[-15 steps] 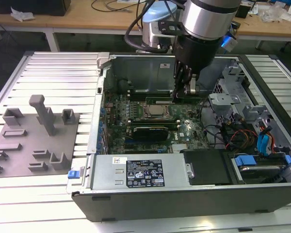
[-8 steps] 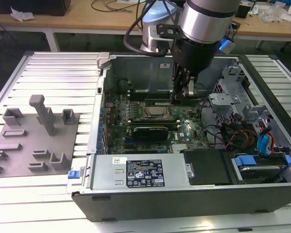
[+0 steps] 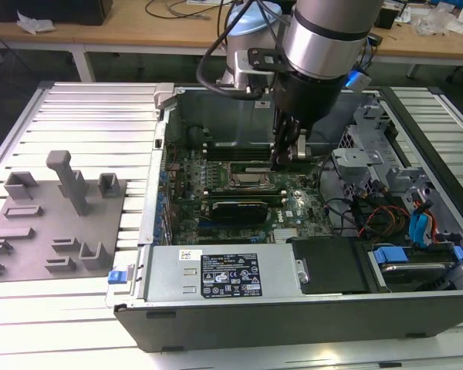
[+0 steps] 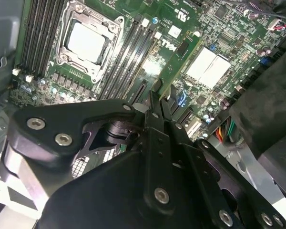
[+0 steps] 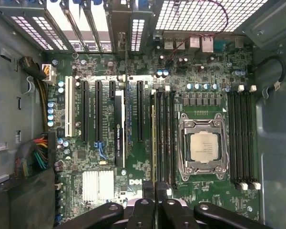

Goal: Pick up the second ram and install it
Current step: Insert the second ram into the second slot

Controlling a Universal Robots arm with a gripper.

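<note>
A slatted metal table point(image 3: 77, 108) spans the exterior view. On it lies an open computer case point(image 3: 293, 324), taking up the middle and the 3 o'clock side. The robot arm point(image 3: 324, 31) comes in from 12 o'clock and reaches down into the case.

At 9 o'clock, close beside the case, a gray moulded holder tray point(image 3: 31, 247) lies flat on the table, with an upright post point(image 3: 68, 181) rising from it. Along the case's 6 o'clock wall sits the power supply point(image 3: 216, 274), label side up. At 3 o'clock is a drive cage point(image 3: 370, 166) with coloured cables point(image 3: 401, 216) beside it.

The green motherboard point(image 3: 293, 208) covers the case floor. Near its middle is the processor socket point(image 3: 251, 181), with a silver-topped processor in its metal frame. Long dark memory slots point(image 5: 166, 138) run just beside the socket on both of its long sides.

The claw point(image 3: 288, 158) hangs low inside the case, at about 2 o'clock from the socket and near it. In the second wrist view its fingers point(image 4: 168, 125) are pinched together, clenched on the second ram point(image 4: 180, 67). The stick appears there edge-on, as a thin green strip running out from the fingertips. It is held above the motherboard, over the ground between the socket-side memory slots and a silver heat sink point(image 4: 205, 64). I cannot tell whether its lower edge touches a slot.
</note>
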